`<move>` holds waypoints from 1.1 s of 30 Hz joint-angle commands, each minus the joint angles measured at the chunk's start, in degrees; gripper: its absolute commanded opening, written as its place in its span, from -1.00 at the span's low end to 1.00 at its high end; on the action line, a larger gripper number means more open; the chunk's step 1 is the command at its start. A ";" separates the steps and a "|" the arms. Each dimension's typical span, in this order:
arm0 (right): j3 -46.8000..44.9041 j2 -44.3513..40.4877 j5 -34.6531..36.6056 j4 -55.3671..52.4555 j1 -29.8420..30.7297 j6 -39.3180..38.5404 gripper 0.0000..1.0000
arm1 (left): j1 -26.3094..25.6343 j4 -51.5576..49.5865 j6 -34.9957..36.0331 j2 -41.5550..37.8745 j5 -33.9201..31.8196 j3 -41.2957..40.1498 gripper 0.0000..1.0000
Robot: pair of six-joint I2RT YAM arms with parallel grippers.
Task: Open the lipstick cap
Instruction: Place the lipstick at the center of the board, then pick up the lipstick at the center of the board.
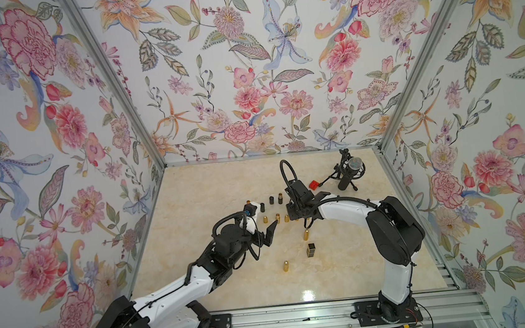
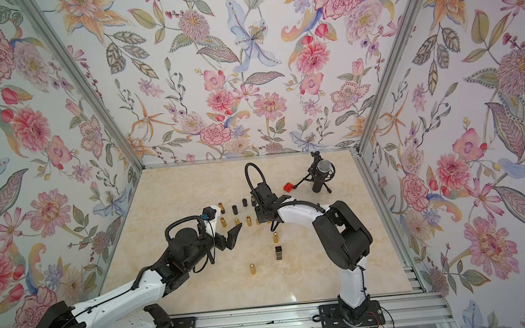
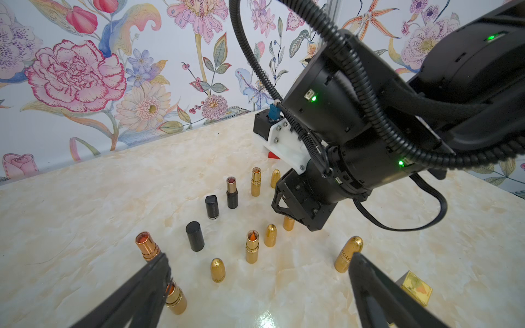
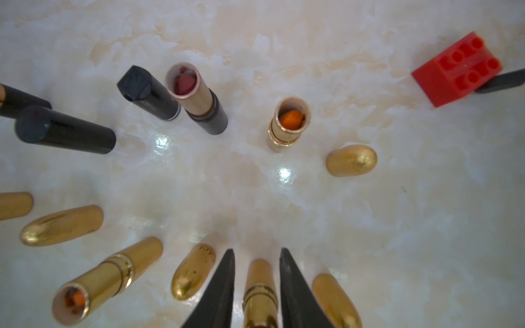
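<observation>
A gold lipstick tube with a ringed band stands on the marble table between my right gripper's fingers. A thin gap shows on each side of the tube, so the jaws are slightly open around it. Its top end is cut off by the frame edge. Gold bullet-shaped caps stand on either side of it. My left gripper hangs wide open and holds nothing; it appears in both top views, in front of the rows of tubes.
Several uncapped lipsticks, black caps and gold caps stand in rows. Closed gold lipsticks and a black-and-gold square one stand nearer the front. A red brick and a microphone are at the back right.
</observation>
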 commanded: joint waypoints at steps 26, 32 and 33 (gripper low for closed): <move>-9.53 -22.65 -0.60 -19.86 6.72 11.10 -0.04 | -2.78 -0.71 2.74 3.16 1.72 0.98 0.98; -9.08 -19.06 0.50 -19.85 7.22 11.57 -0.09 | -3.29 -0.99 2.65 3.12 0.90 1.07 0.98; -9.00 -18.57 1.06 -19.82 7.19 11.54 -0.11 | -3.29 -1.02 2.58 3.13 1.00 1.07 0.98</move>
